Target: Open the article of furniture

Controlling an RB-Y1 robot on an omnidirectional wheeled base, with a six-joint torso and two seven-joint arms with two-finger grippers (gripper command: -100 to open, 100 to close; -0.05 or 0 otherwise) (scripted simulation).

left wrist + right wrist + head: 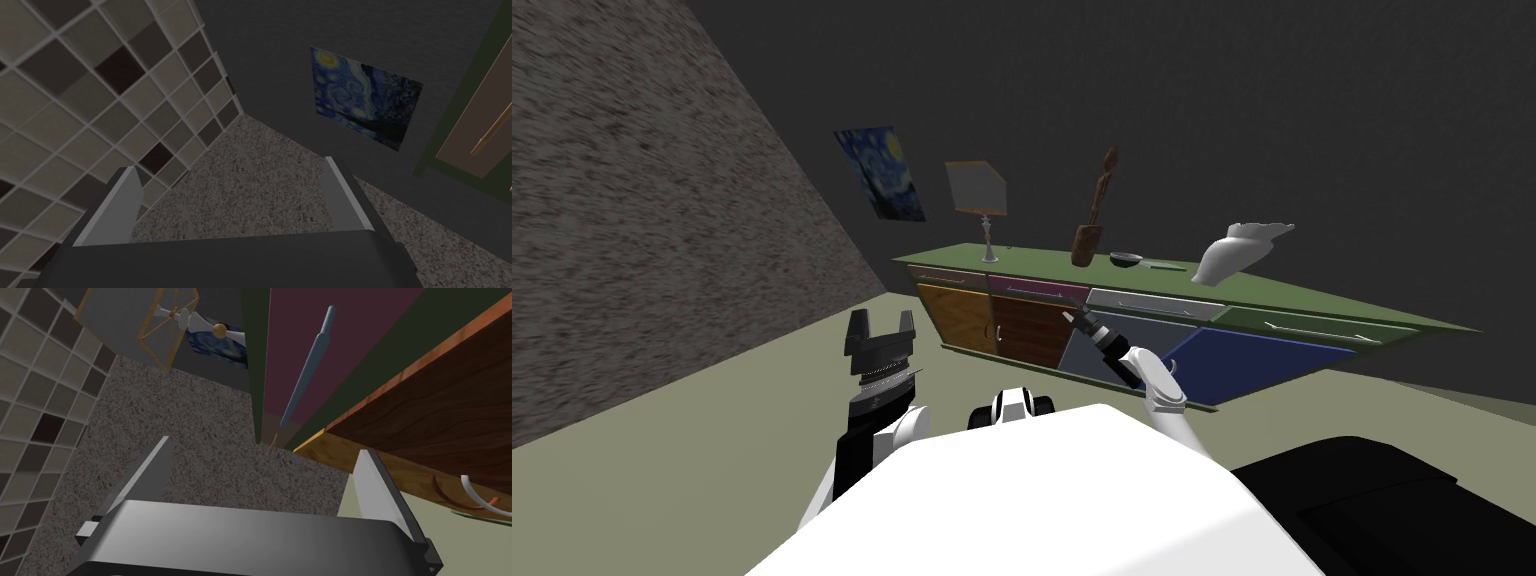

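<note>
Green sideboard [1032,262] w/ orange, brown, grey, blue doors [1257,360]; swirly blue-yellow painting [880,172].

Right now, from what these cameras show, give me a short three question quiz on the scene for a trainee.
1. True or false: the right hand is shut on a handle of the sideboard.
2. Pick one: the sideboard's top is A green, B red, C white.
3. Fill in: the lamp stands at the end of the sideboard nearer the ___ on the wall.
Key: 1 false, it is open and holds nothing; 2 A; 3 painting.
</note>
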